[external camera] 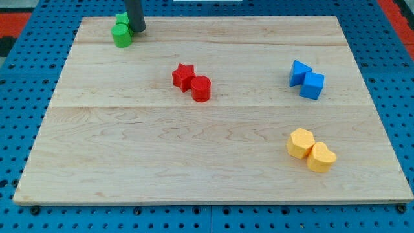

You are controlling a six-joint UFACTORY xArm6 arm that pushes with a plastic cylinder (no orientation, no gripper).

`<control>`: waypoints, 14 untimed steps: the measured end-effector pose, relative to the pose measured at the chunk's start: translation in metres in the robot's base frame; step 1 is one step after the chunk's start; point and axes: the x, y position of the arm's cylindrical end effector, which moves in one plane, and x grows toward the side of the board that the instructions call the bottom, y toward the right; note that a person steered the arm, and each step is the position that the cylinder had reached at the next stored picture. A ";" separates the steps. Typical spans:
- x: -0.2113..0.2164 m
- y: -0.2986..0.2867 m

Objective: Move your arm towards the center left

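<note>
My tip point(138, 29) is at the view's top left, on the wooden board point(194, 149). The dark rod comes down from the top edge. The tip stands right beside two green blocks: a green cylinder point(121, 35) just to its left and a second green block point(121, 19) behind that, partly hidden by the rod. Whether the tip touches them I cannot tell. A red star point(184, 76) and a red cylinder point(201, 88) sit together near the board's middle, well below and right of the tip.
A blue block of unclear shape point(299, 72) and a blue cube point(313, 85) sit at the right. Two yellow blocks point(301, 143) point(321, 157) sit at the lower right. Blue pegboard point(19, 97) surrounds the board.
</note>
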 end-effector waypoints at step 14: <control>0.234 -0.023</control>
